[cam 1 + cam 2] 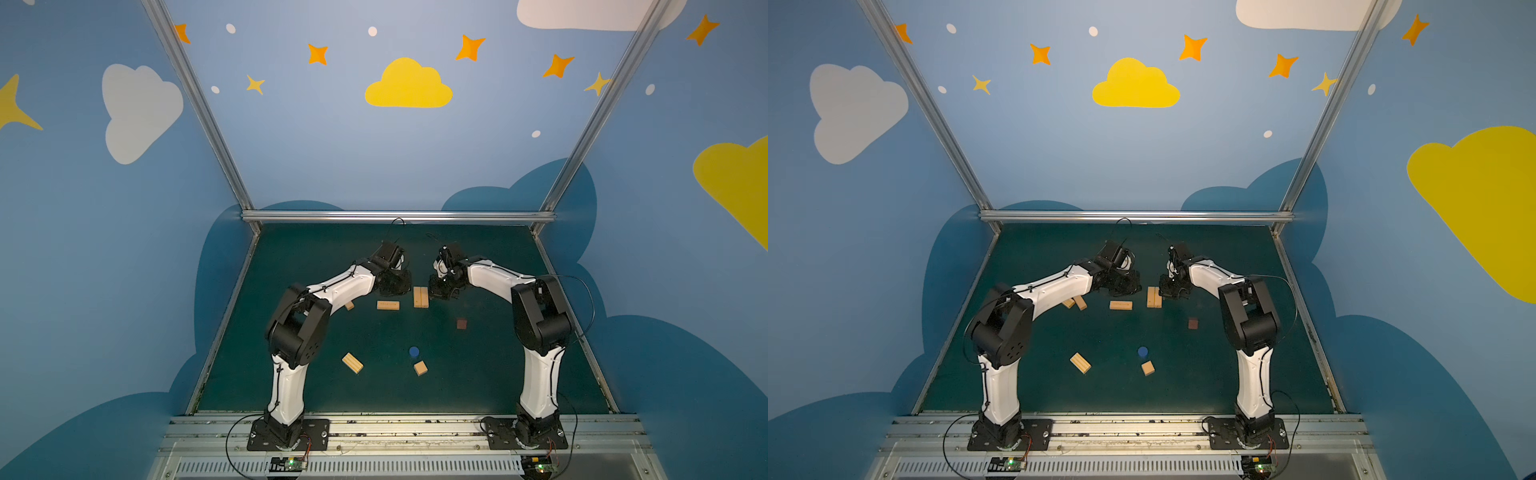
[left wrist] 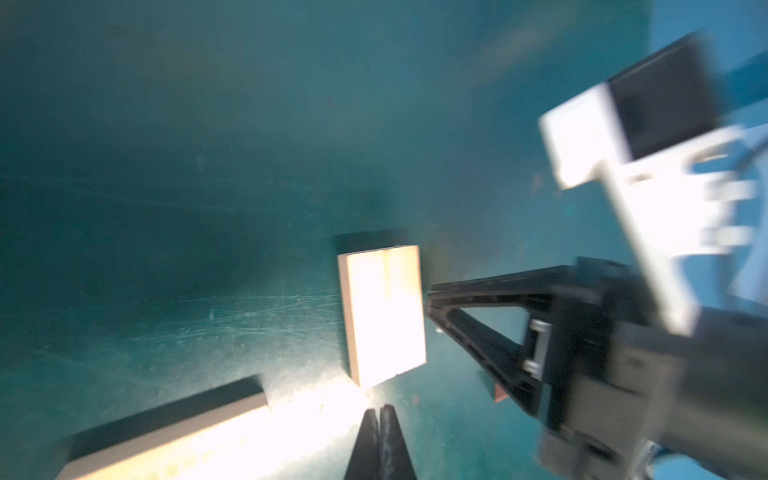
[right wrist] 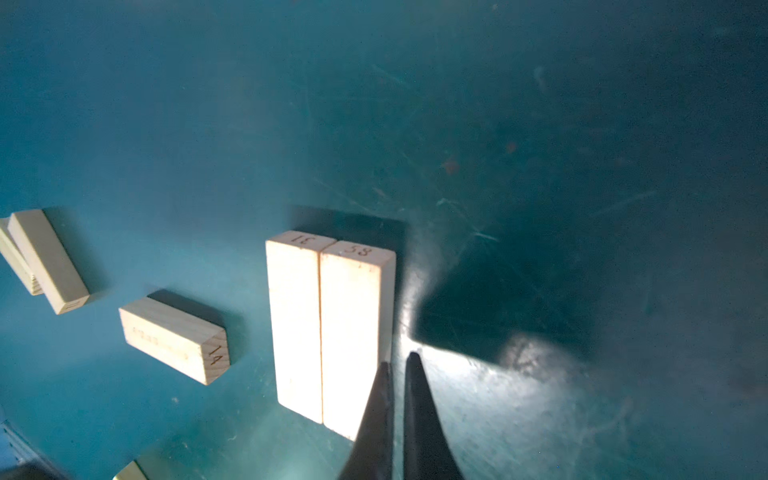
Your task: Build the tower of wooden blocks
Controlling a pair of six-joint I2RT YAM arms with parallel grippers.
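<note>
Low in the middle of a top view, one tan cube (image 1: 1148,368) lies just below one blue round piece (image 1: 1143,351). To their left is a tan bar piece (image 1: 1080,363); whether it is one bar or two I cannot tell. Right of centre sits one dark reddish-brown cube (image 1: 1192,323). Higher up are one single bar (image 1: 1121,305), two touching bars (image 1: 1080,303) by the left arm, and a side-by-side pair (image 1: 1154,297), likely the tower's base. Nothing is stacked yet. The left gripper (image 2: 379,411) and right gripper (image 3: 399,359) are both closed and empty, the right's tips just beside the pair. The bars look light, stiff and smooth, so pinch across the narrow width at mid-length.
</note>
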